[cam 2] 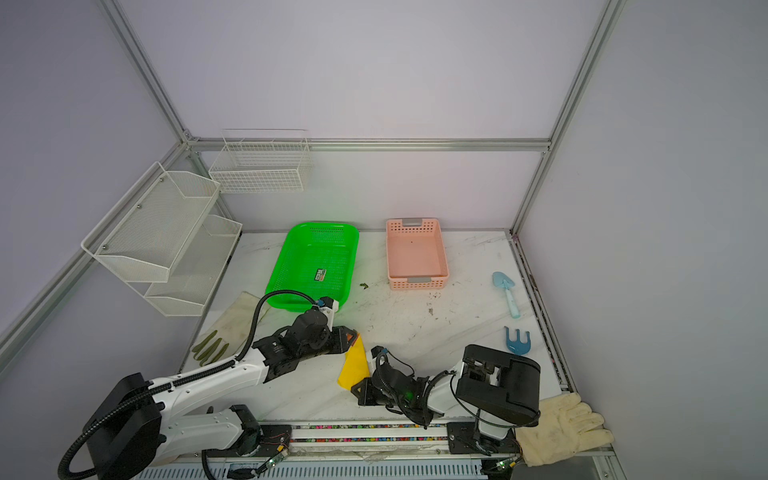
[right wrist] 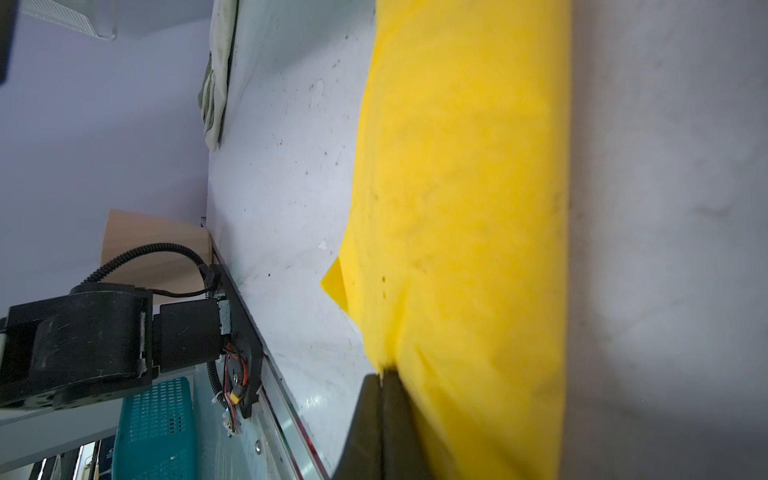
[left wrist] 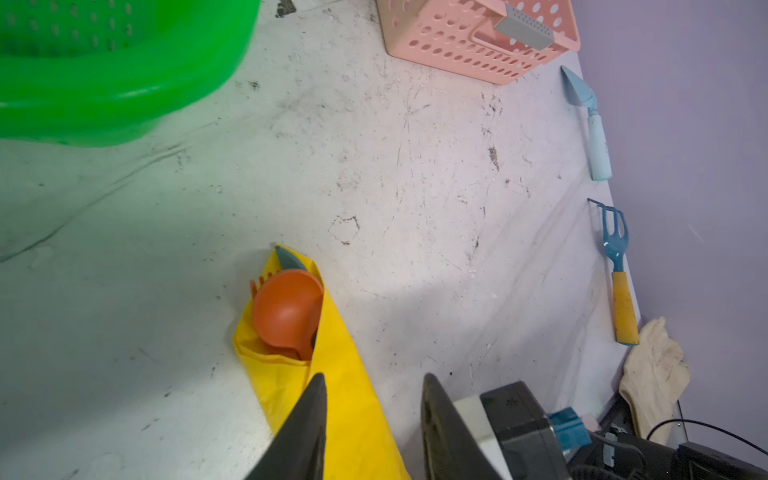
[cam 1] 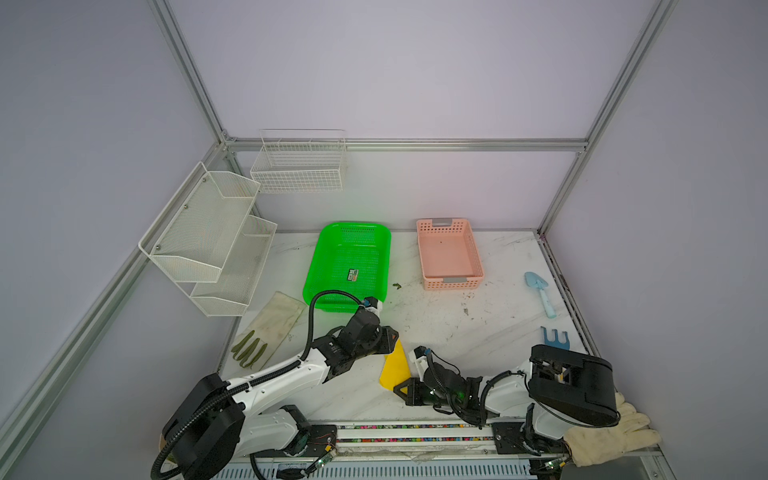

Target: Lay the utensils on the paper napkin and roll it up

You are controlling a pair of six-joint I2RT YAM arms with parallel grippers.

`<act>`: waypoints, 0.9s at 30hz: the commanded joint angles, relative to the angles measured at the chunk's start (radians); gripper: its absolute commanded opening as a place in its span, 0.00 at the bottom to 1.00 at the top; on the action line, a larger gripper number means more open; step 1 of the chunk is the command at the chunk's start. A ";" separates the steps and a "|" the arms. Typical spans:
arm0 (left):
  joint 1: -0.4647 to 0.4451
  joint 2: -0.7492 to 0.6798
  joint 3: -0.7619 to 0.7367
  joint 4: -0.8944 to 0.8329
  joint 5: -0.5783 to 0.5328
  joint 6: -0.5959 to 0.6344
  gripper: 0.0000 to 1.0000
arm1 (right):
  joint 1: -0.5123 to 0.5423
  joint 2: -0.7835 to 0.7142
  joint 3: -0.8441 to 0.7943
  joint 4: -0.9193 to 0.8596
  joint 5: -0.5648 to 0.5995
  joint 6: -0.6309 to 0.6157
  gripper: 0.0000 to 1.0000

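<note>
Yellow paper napkin point(left wrist: 351, 374) rolled around utensils point(left wrist: 286, 307); left tool point(left wrist: 374, 376) apart, right tool point(right wrist: 380, 372) pinches it

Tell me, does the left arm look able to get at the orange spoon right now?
Probably yes. The left end effector hangs open over the paper napkin, and the orange spoon pokes out of its open end just ahead, uncovered, with nothing between.
</note>
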 commanded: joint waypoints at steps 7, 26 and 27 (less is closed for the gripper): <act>-0.024 0.085 -0.161 0.356 0.095 -0.141 0.32 | 0.005 -0.004 -0.041 -0.099 0.042 0.029 0.00; -0.084 0.219 -0.302 0.564 0.031 -0.207 0.31 | 0.004 -0.026 -0.034 -0.113 0.046 0.027 0.00; -0.084 0.231 -0.306 0.578 0.032 -0.209 0.31 | 0.006 -0.028 -0.032 -0.118 0.046 0.027 0.00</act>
